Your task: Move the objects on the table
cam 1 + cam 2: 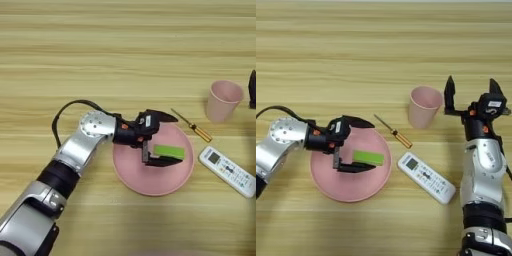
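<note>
While lying flat on the pink plate [331, 187], green block [368, 158] framed by the spread black fingers of the left gripper [358, 145], one finger above it, one just below, not clamped. Plate set well back from the table [125, 45] front edge, about mid-width. Screwdriver [393, 132] just beyond the plate's right rim; white remote [426, 177] beside it toward the front; pink cup [423, 106] upright behind both. Right gripper [471, 95] raised near the right edge, just right of the cup, fingers parted and holding nothing.
</note>
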